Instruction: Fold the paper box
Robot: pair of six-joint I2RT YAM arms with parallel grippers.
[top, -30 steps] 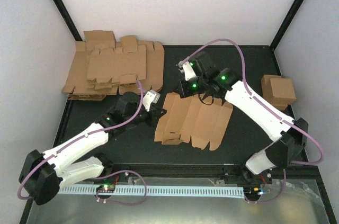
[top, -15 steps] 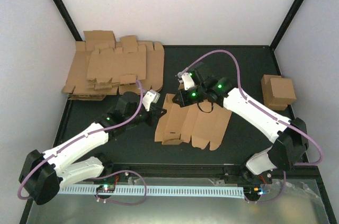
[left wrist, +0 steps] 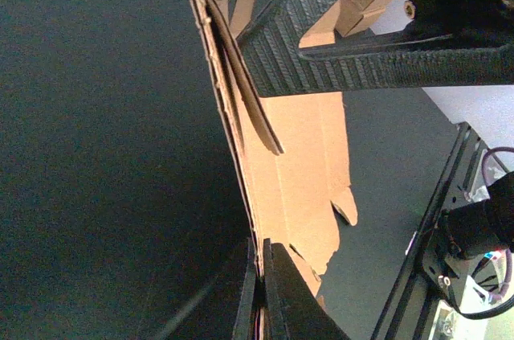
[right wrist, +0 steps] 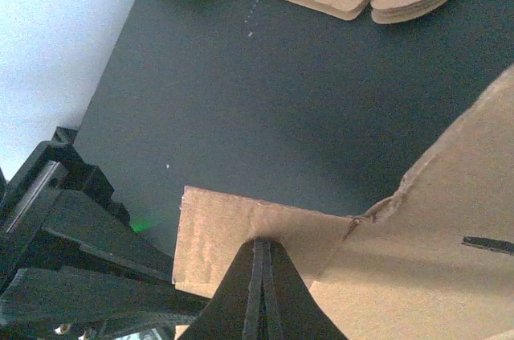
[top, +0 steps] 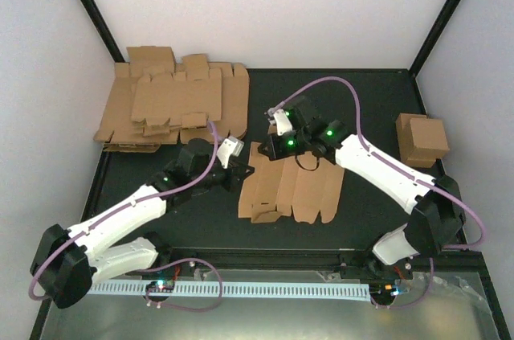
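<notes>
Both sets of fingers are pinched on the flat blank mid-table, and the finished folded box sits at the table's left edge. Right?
Not quite. The folded box sits at the table's right edge; the pile of blanks is what lies on the left. The top view shows it. The left fingers are indeed pinched on the flat blank, but the right fingers are shut empty against its flap.
</notes>
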